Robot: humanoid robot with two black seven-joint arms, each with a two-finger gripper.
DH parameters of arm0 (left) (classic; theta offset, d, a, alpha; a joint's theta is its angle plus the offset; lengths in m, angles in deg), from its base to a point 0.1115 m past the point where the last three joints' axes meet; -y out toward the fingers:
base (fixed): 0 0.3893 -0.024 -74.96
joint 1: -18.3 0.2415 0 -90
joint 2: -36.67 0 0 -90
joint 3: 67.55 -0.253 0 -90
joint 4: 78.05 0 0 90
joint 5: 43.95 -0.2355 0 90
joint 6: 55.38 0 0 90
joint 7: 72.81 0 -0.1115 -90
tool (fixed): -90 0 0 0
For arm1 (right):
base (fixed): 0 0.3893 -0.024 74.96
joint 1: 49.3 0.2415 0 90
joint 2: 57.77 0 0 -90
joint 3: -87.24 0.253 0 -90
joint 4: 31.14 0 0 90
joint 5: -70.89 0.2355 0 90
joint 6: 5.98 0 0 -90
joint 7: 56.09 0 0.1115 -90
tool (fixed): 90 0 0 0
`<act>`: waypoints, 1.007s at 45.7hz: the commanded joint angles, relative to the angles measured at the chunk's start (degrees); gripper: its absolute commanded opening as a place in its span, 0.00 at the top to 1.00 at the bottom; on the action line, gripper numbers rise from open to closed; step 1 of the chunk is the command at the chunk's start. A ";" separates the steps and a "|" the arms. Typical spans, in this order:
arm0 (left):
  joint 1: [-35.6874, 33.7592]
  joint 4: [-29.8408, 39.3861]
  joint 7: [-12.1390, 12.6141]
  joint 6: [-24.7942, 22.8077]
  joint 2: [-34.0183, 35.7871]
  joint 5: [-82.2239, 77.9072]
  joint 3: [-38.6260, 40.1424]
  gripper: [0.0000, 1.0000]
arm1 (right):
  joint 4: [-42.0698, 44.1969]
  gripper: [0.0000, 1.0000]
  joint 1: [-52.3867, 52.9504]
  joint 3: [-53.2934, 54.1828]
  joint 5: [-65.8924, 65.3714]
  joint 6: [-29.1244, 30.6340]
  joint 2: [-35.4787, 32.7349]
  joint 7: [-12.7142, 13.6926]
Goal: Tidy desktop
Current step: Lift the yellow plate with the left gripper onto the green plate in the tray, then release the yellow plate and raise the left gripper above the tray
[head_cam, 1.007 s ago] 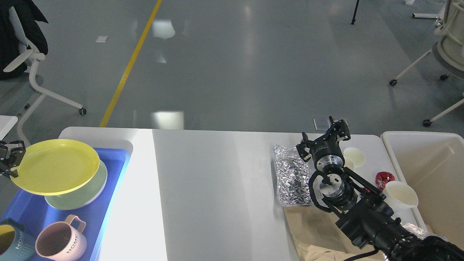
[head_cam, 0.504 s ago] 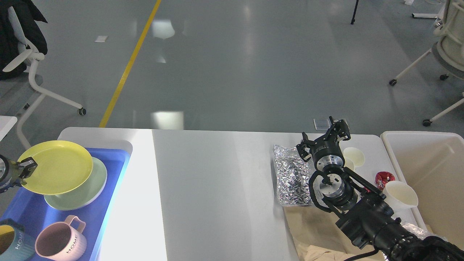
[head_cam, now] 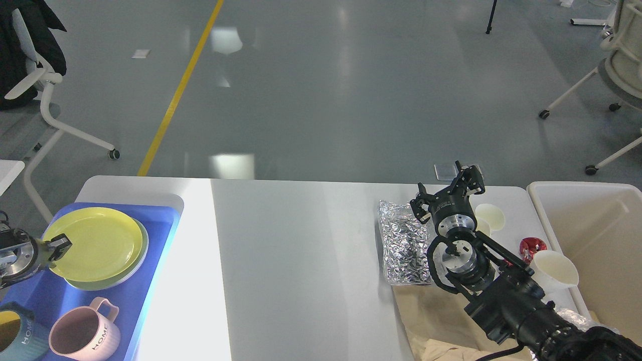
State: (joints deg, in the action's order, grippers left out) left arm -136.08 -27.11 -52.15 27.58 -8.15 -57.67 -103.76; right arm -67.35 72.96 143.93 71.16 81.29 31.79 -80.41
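Head view: the desktop (head_cam: 301, 260) fills the lower half of the shot, and everything sits relative to it. On its left end is a blue tray (head_cam: 30, 296) with a yellow plate (head_cam: 95, 243) stacked on a pale green plate (head_cam: 133, 263); my left gripper (head_cam: 56, 246) is clamped on the yellow plate's left rim. Nearer on the tray sit a pink mug (head_cam: 83, 336) and a dark teal mug (head_cam: 15, 341). Toward the desktop's right end lies a crinkled foil bag (head_cam: 404, 245), with my right gripper (head_cam: 449, 193) hanging just above its far right corner, fingers spread and holding nothing. Right of that are two white cups (head_cam: 554, 271), a small red thing (head_cam: 531, 246) and brown paper (head_cam: 431, 316). A beige bin (head_cam: 602, 235) stands past the desktop's right edge.
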 commanded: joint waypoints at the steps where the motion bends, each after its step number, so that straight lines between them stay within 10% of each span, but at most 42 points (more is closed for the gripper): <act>1: 0.05 -0.13 -0.18 0.01 0.00 0.00 0.00 1.00 | 0.00 0.00 0.00 0.00 -0.01 0.00 0.00 0.06; 22: -0.30 -0.22 -0.36 0.01 -0.09 -0.08 0.17 0.53 | 0.00 0.00 0.00 0.00 -0.01 0.00 0.00 -0.02; 32: -0.74 -0.04 0.08 -0.87 0.44 0.00 6.84 0.07 | 0.00 0.00 0.00 0.00 -0.01 0.00 0.00 -0.02; 46: -7.50 0.04 -0.18 -1.75 1.67 -0.35 10.10 0.04 | 0.00 0.00 0.00 0.00 -0.01 0.00 0.00 0.06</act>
State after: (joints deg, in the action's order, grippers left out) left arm -140.27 -27.16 -51.70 25.95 -6.73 -57.99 -94.52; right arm -67.35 72.96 143.93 71.16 81.29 31.79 -80.42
